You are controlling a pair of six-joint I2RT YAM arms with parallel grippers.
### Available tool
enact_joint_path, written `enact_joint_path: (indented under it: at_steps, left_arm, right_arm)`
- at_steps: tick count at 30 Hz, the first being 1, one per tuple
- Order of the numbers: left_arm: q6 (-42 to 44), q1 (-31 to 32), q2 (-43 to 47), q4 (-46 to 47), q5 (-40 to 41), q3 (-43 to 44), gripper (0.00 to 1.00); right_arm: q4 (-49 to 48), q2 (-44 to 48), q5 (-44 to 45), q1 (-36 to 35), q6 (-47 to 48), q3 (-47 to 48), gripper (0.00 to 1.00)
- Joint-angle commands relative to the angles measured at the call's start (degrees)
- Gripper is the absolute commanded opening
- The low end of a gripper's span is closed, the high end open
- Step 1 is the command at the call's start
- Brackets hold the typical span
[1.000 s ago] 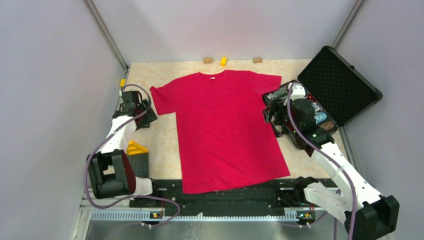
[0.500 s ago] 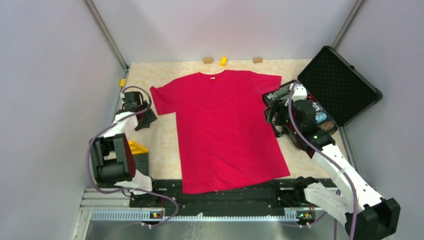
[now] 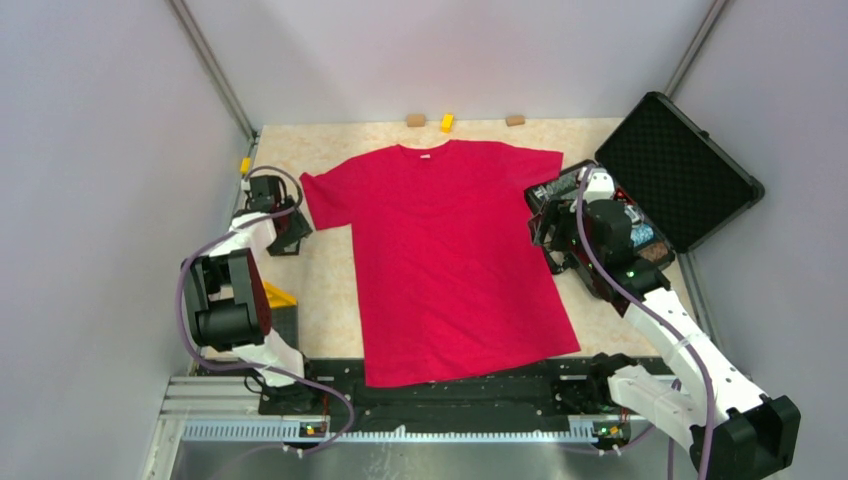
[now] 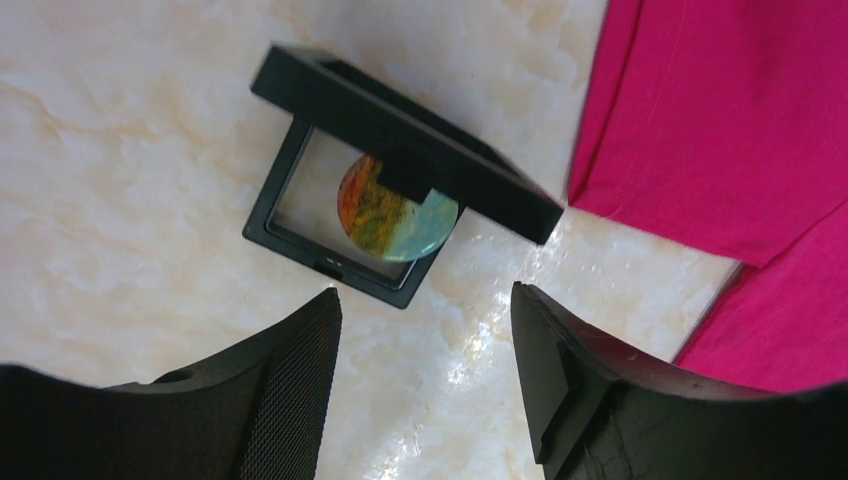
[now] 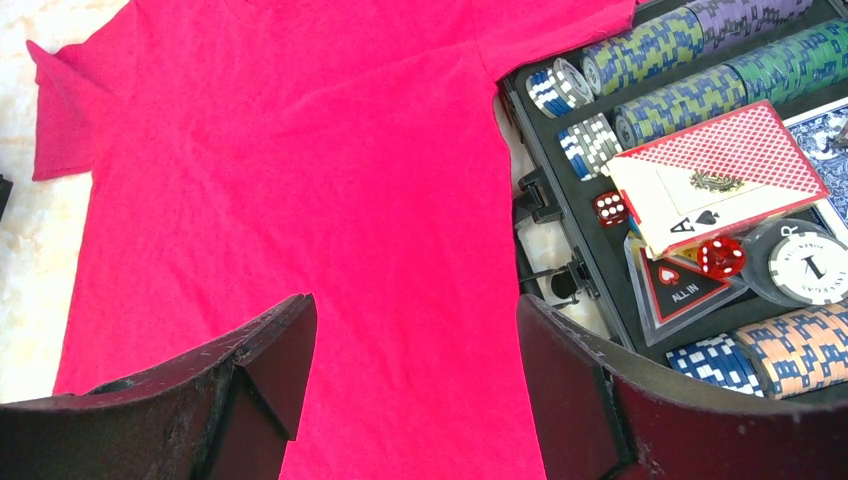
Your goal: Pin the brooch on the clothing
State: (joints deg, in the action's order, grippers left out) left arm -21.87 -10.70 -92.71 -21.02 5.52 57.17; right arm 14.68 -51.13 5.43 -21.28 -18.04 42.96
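The red T-shirt [image 3: 450, 250] lies flat on the pale marbled table [image 3: 330, 290], neck toward the far edge and hem toward the arm bases. The brooch [image 4: 398, 210] is not on it. It is a small round disc banded in orange, green and pale blue, and it sits inside a shallow black display frame [image 4: 290, 215] on the bare table, just beside the shirt's left sleeve. A dark bar crosses the top of the disc; it looks like the frame's raised lid, though the angle makes that hard to confirm.

The left gripper [image 4: 425, 300] hangs above the table just short of the frame. Its 2 fingers are spread wide, with nothing between them but bare tabletop, and neither touches the frame, the brooch or the cloth.

The right gripper [image 5: 415, 310] hovers over the opposite side of the shirt, near its right sleeve. Its fingers are also parted wide and hold nothing, and red fabric shows through the gap. Next to it stands an open black case [image 3: 680, 170] whose lid leans back toward the far right corner. The tray holds rows of poker chips [image 5: 680, 100], playing cards [image 5: 720, 170] and 2 red dice [image 5: 610, 207].
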Motion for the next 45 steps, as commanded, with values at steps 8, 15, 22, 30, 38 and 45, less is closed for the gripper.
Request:
enact_joint_path:
  at_steps: [8, 15, 22, 30, 38, 45]
  left_arm:
    - [2.64, -1.41, -4.85, 0.76, 2.92, 7.17, 0.69]
    - [3.98, -2.25, -6.99, 0.09, 4.42, 8.39, 0.65]
    - [5.43, -2.4, -9.07, -0.47, 4.76, 9.64, 0.62]
    - [6.61, -2.57, -10.37, -0.52, 5.29, 10.12, 0.62]
    - [7.17, -2.57, -11.68, -0.47, 4.67, 10.63, 0.54]
    - [7.19, -2.57, -12.1, -1.12, 4.59, 11.08, 0.51]
  right_arm:
    - [0.41, 0.84, 1.56, -0.52, 0.22, 0.37, 0.75]
    - [0.6, 0.97, 1.9, -0.52, 0.05, 0.24, 0.75]
    - [0.71, 0.68, 1.67, -0.52, 0.03, 0.53, 0.75]
    - [0.8, 0.77, 1.82, -0.55, -0.04, 0.47, 0.75]
    - [0.67, 0.63, 1.86, -0.53, -0.13, 0.44, 0.75]
    - [0.77, 0.59, 1.92, -0.52, -0.22, 0.5, 0.75]
